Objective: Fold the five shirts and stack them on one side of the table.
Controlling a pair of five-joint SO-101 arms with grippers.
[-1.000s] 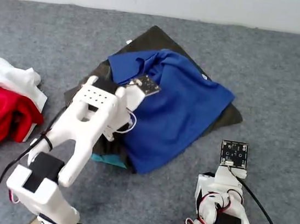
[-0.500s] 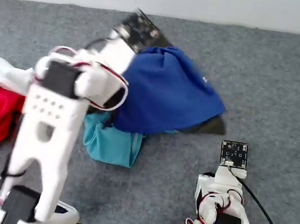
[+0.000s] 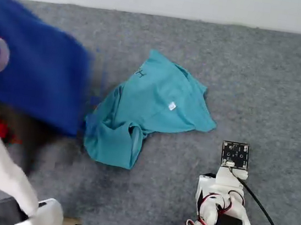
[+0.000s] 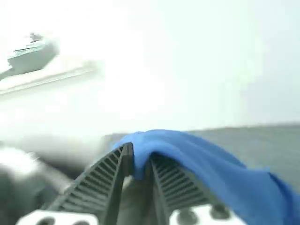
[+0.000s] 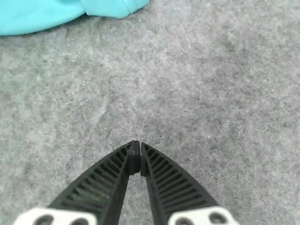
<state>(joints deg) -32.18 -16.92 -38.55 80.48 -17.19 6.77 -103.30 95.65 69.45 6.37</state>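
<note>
Nearest, the right gripper [image 5: 135, 159] sat pinched shut and empty, parked out of the way. Farther out, the teal shirt [image 3: 151, 110] lay crumpled. The left gripper [image 4: 139, 159] clamped the blue shirt [image 3: 33, 75] aloft at the left, probably to separate it.

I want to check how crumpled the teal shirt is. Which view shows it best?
The high view: the teal shirt lies whole, bunched. The right wrist view catches just its edge; the left wrist view looks at the blue shirt in its jaws.

Bare table [image 3: 275, 90] beside teal shirt [image 3: 151, 110]; blue shirt [image 3: 32, 80] overhangs one edge.
</note>
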